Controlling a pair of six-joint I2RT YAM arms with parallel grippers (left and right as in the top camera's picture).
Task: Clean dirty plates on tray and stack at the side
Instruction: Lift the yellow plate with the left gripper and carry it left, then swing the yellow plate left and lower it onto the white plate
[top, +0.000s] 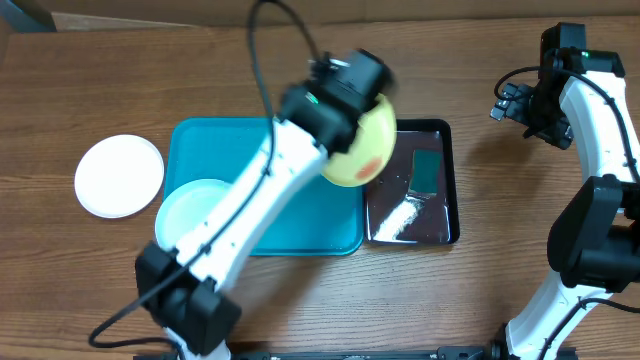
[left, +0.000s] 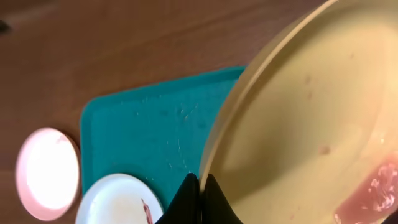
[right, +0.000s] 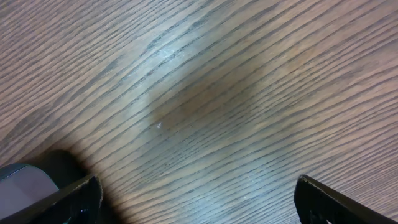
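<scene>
— Plate (top: 365, 152), yellow, clamped by its rim in the left gripper (left: 199, 186), tilted over the pan's (top: 440, 215) left edge.
— I'd tip it steeper, keeping it above the pan; right gripper (right: 198, 199) gapes empty, beyond the pan.

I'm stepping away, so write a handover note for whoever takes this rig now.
Left gripper shut on yellow-green plate at its rim, tilted above tray and black pan, red smear on it.
Right gripper open over bare table.
White plate on table left of tray, looks clean.
Pale blue plate on tray, marked.
Left: clean both, stack with the white one.
</scene>
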